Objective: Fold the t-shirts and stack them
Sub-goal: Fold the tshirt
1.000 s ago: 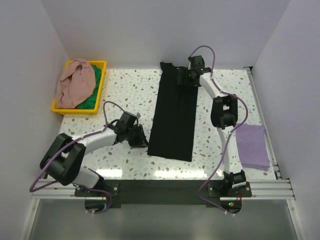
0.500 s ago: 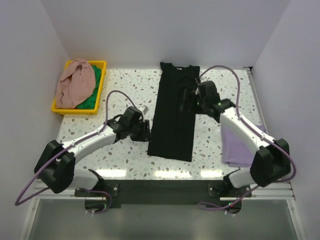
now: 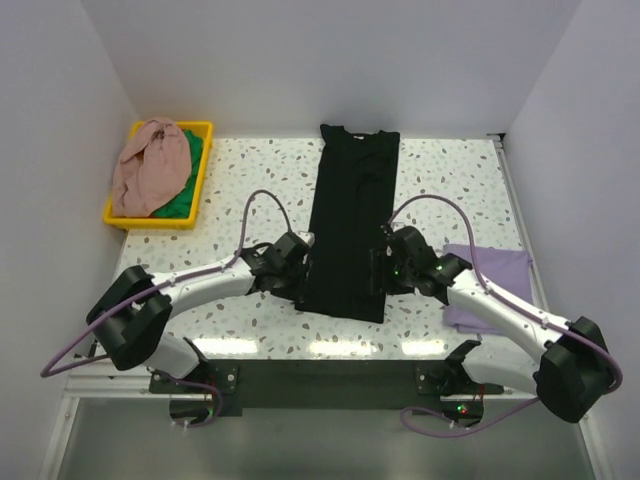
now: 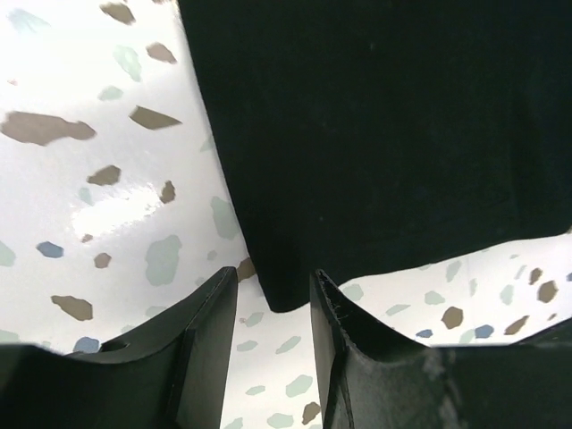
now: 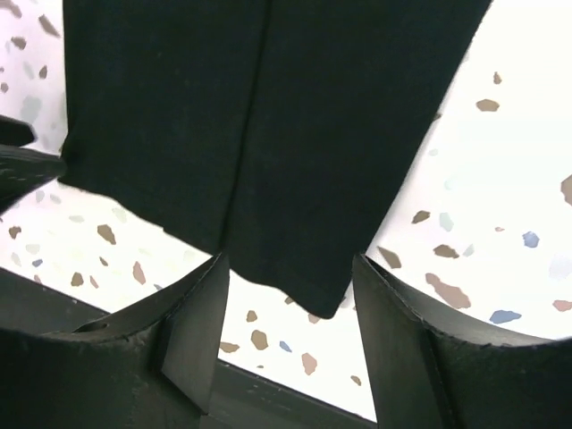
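A black t-shirt (image 3: 350, 220), folded lengthwise into a long strip, lies flat down the middle of the table. My left gripper (image 3: 302, 278) is at its near left corner. In the left wrist view the shirt (image 4: 375, 134) fills the top, and its corner sits just between the tips of my left gripper (image 4: 273, 290), which is open by a narrow gap. My right gripper (image 3: 381, 270) is at the near right corner. In the right wrist view the shirt (image 5: 268, 116) hangs between the tips of my right gripper (image 5: 290, 268), which is part open and empty.
A folded purple shirt (image 3: 495, 285) lies at the right, partly under my right arm. A yellow bin (image 3: 200, 180) at the far left holds a pink garment (image 3: 150, 165) and a green one (image 3: 180, 200). The table's front rail (image 5: 268, 393) is close below my right gripper.
My right arm has swung from the shirt's far end to its near right corner. My left gripper has stayed at the near left corner. The shirt has not moved.
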### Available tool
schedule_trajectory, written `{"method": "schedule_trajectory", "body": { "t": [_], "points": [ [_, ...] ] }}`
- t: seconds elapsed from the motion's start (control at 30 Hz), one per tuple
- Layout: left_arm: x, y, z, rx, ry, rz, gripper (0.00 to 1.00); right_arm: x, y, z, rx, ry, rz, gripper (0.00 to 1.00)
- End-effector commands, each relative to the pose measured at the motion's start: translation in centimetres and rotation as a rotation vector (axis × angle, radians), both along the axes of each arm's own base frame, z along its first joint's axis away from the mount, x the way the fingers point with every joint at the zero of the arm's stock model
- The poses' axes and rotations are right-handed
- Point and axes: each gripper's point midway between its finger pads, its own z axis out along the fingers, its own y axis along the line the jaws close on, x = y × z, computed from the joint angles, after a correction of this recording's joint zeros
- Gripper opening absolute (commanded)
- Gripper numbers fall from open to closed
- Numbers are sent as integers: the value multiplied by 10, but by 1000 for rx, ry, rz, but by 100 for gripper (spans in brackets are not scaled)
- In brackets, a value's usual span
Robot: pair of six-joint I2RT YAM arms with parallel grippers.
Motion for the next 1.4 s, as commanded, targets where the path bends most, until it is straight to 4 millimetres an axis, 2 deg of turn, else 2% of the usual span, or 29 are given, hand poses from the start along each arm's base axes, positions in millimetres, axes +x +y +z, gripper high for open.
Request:
{"method": "schedule_trajectory", "body": {
  "t": [0.0, 0.17, 0.47, 0.7, 0.9, 1.07, 1.1, 1.23, 1.37],
  "points": [
    [7, -4, 1, 61, -47, -13, 42, -7, 5, -1, -6, -20, 0, 60],
    [9, -4, -1, 78, -57, -20, 39, -16, 15, -6, -56, -42, 26, 57],
    [13, -15, 1, 51, -65, -39, 36, -24, 20, -31, -98, -25, 29, 54],
    [8, -17, -10, 48, -44, -48, 32, -34, 14, -57, -127, 18, 24, 49],
    [9, -18, -9, 48, -49, -51, 25, -39, 11, -64, -135, 31, 22, 46],
    [5, -15, -17, 65, -27, -54, 18, -42, 10, -67, -138, 50, 27, 45],
    [5, -14, -18, 68, -25, -55, 18, -43, 9, -68, -141, 52, 26, 45],
    [5, -14, -17, 65, -27, -54, 35, -44, 8, -69, -137, 53, 25, 45],
    [4, -15, -18, 62, -23, -59, 36, -44, 8, -69, -134, 54, 22, 45]
  ]
}}
